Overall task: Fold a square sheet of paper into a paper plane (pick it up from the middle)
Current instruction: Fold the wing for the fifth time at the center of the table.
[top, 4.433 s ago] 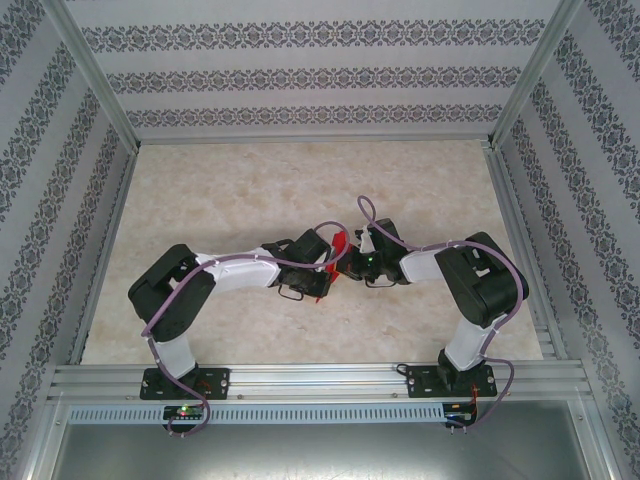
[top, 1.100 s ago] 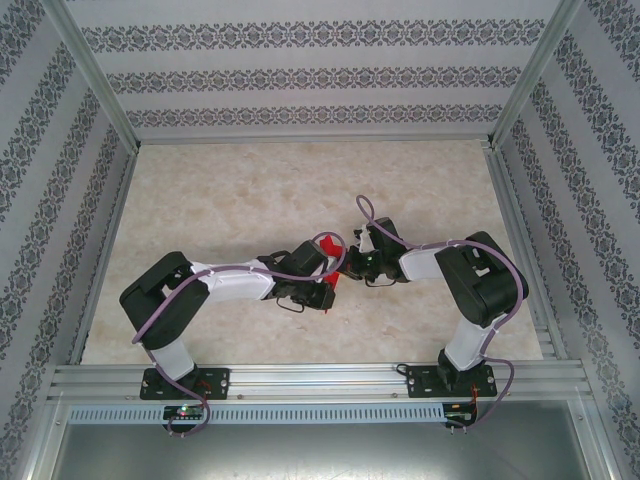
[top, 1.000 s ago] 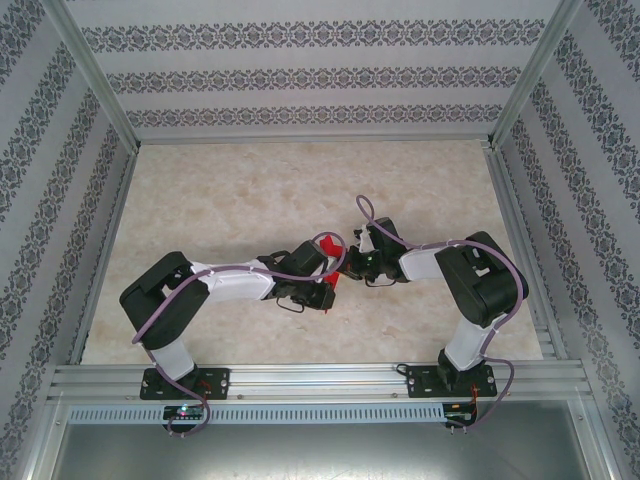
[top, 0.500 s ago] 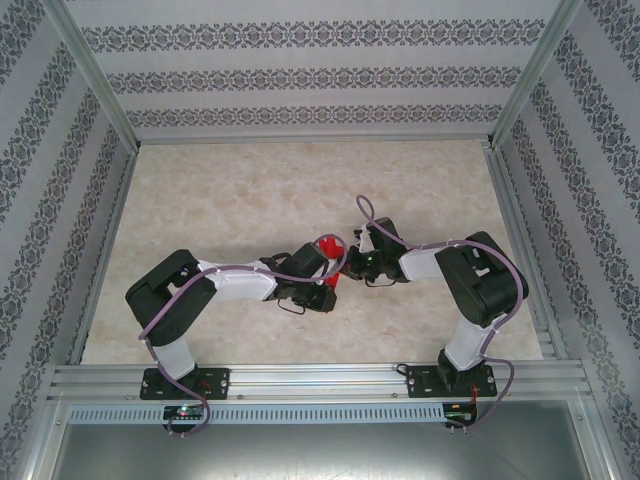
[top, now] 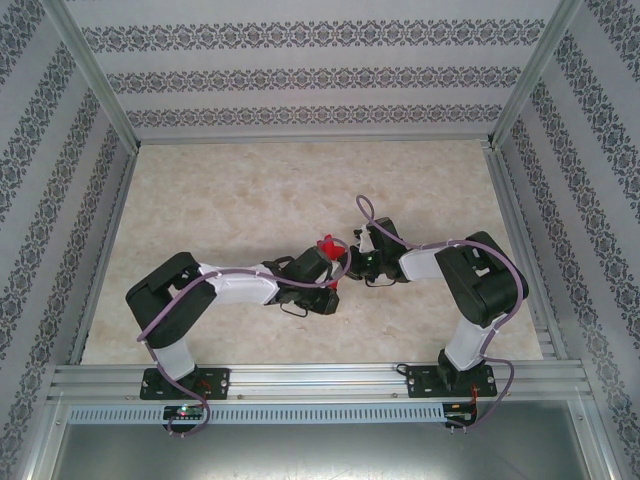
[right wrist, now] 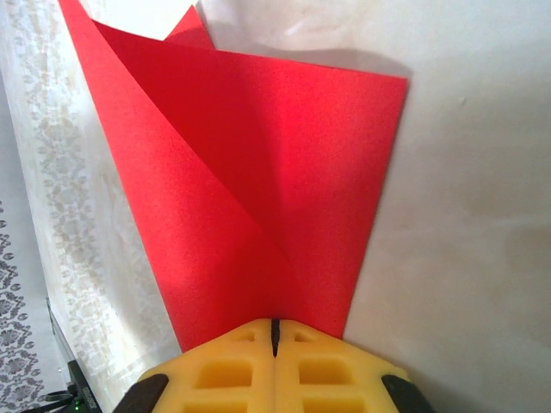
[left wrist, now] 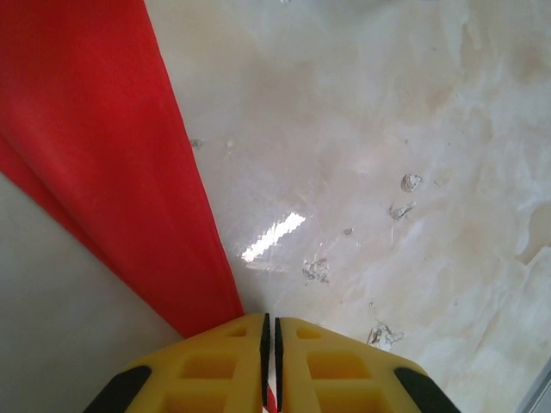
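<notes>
The right gripper (right wrist: 275, 331) is clamped tight on the square sheet of paper (right wrist: 258, 198), which fans out ahead of its fingertips, apparently held in place for the left gripper to crease.

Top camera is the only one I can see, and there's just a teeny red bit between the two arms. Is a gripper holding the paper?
Observer: Yes. In the right wrist view the right gripper is shut on the bottom edge of the red paper.
Operator: Is the other one holding it too?
Observer: No. In the left wrist view the left gripper is slightly open over the paper, with a red sliver showing between its yellow fingers.
Operator: Is it folded yet?
Observer: Partly. The right wrist view shows a slanted crease, with one layer lying over another.
</notes>
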### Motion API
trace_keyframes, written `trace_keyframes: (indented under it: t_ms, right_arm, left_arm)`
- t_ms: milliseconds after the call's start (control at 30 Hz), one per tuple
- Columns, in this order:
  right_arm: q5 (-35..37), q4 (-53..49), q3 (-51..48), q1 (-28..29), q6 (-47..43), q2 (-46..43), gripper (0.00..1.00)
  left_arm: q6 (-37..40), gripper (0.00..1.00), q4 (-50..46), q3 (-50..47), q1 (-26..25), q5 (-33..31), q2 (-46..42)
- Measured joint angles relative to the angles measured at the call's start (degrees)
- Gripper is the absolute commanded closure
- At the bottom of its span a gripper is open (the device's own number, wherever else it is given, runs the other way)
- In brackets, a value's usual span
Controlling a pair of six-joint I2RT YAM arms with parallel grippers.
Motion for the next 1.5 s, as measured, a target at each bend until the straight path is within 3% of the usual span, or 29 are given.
trace_keyframes:
  t_ms: [767,1067,1500]
  right_arm:
    - [0.2,-0.4,0.0,0.0,-0.2,-0.2,0.96]
    - [0.3,-0.3,0.1,0.2,-0.2,-0.2,0.96]
    - [0.8,-0.5,0.2,0.5,-0.2,-0.3,0.96]
  left_arm:
    - [-0.1,0.83,-2.4,-2.5,-1.8,2.5,-3.3]
    - [0.0,0.83,-2.2,-0.8,4.7,2.7,-8.6]
    - [2.8,0.87,-0.6,5.2,10.1,1.1,1.1]
